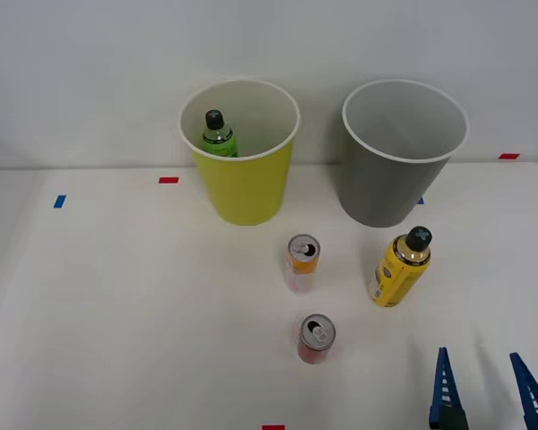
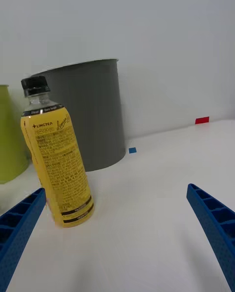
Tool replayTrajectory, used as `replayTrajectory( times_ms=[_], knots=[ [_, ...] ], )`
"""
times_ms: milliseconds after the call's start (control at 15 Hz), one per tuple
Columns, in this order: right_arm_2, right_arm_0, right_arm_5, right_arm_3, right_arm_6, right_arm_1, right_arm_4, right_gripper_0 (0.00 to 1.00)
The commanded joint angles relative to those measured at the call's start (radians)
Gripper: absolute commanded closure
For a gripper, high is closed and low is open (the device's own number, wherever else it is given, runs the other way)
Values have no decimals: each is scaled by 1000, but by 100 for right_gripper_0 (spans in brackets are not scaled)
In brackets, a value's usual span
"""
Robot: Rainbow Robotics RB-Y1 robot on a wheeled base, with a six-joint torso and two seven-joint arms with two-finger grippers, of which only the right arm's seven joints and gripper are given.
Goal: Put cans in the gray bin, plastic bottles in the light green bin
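Note:
A yellow-labelled plastic bottle (image 1: 399,269) (image 2: 58,167) with a black cap stands upright on the table in front of the gray bin (image 1: 400,154) (image 2: 88,113). The green bottle (image 1: 218,134) lies inside the light green bin (image 1: 243,152) (image 2: 10,138). An orange-and-pale can (image 1: 302,262) and a shorter red can (image 1: 316,338) stand upright in the middle of the table. My right gripper (image 1: 484,385) (image 2: 117,218) is open near the front right edge, low over the table, nothing between its fingers, short of the yellow bottle.
Small red (image 1: 169,180) and blue (image 1: 59,202) tape marks dot the white table. A white wall rises just behind the two bins. The table's left half is bare.

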Motion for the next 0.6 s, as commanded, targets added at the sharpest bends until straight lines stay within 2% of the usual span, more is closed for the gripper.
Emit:
replayTrajectory(
  times_ms=[67,333,600],
  knots=[
    [42,2,-54,17,17,-38,-32,0],
    [57,-20,-34,17,41,-87,-31,0],
    [137,-29,-30,17,76,-159,-130,0]
  ],
)
